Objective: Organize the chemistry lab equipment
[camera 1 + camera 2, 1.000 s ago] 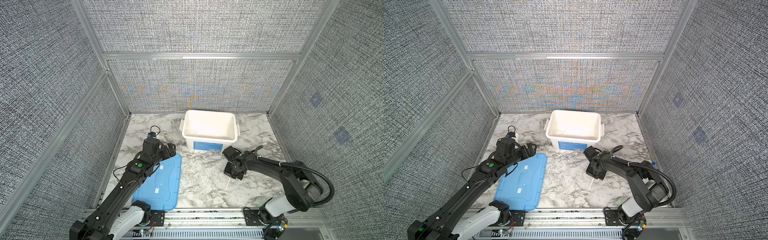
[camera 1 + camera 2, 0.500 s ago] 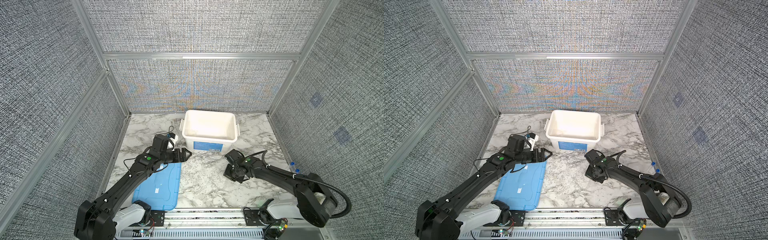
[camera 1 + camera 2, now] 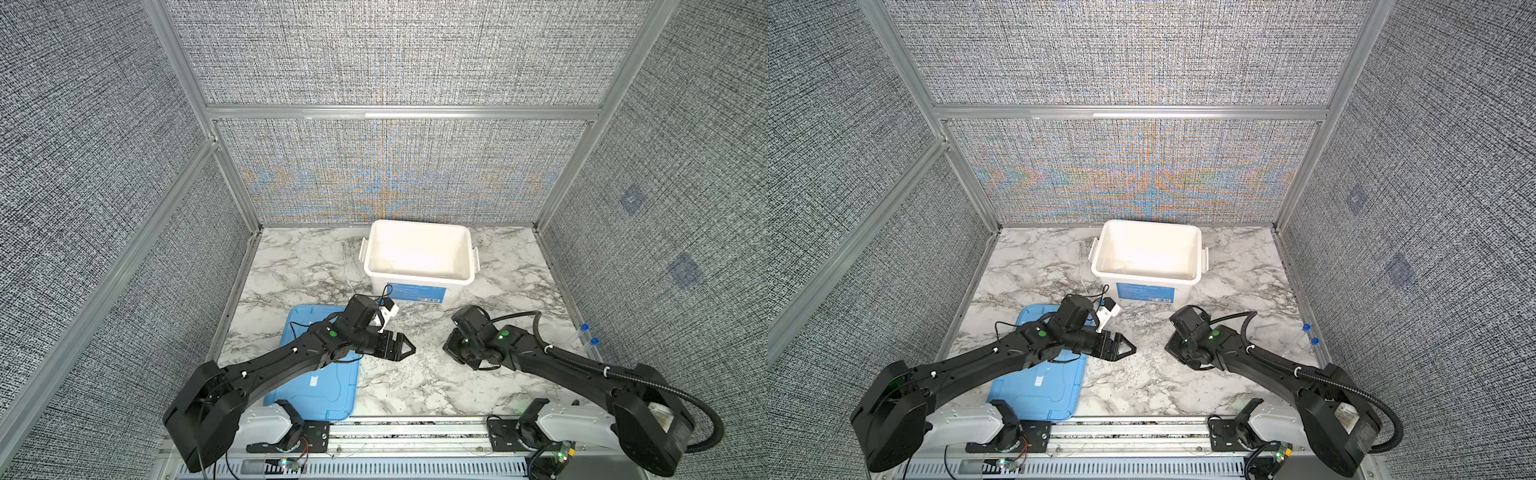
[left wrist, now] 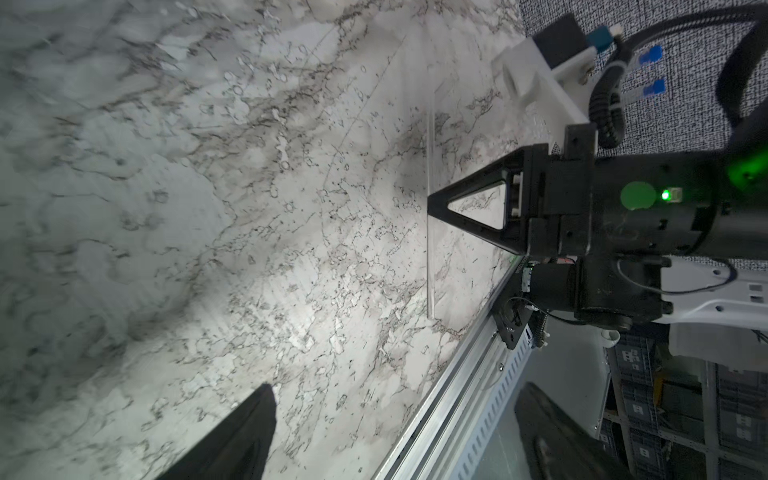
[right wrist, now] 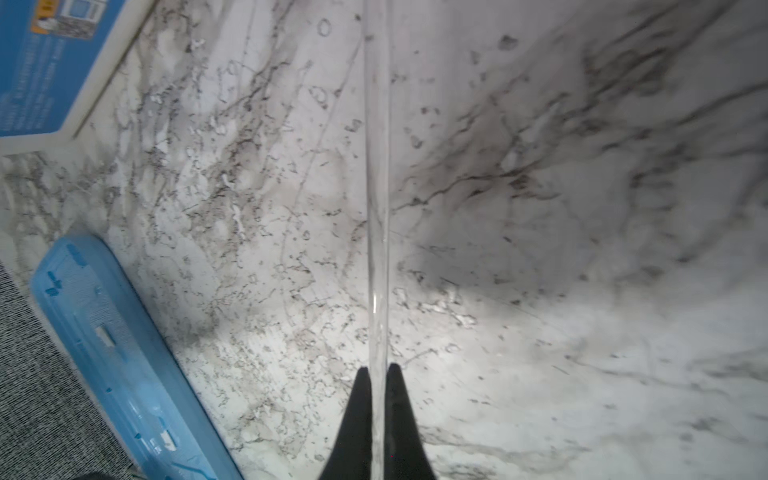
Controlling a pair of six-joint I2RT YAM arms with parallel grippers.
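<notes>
Near the front rail of the marble table, the right gripper is clenched on a thin clear rod, held crosswise at the very tip. Hard to read: in both top views, centre right, its fingertips sit hidden under the arm's own wrist housing and the rod is lost against the veined surface. The right wrist view shows the grip plainly: black fingers pinched on the rod, which runs from between them to the frame edge and is cut off there. Whether either end touches the table, cannot tell. The left gripper, lower centre of the top views, is just past the corner of the blue lid and faces the right one across bare marble, jaws wide apart, nothing in them. In its own wrist view only two fingertips enter the frame. The lid is partly covered by the left arm. White tub, upper centre of the table: interior washed out, contents not legible. Rod: colourless, straight, even in width, faint highlights along its length. Two capped tubes lie side by side at the table's right edge by the wall, well apart from both grippers. Their clear bodies are barely visible, the blue caps plain.
</notes>
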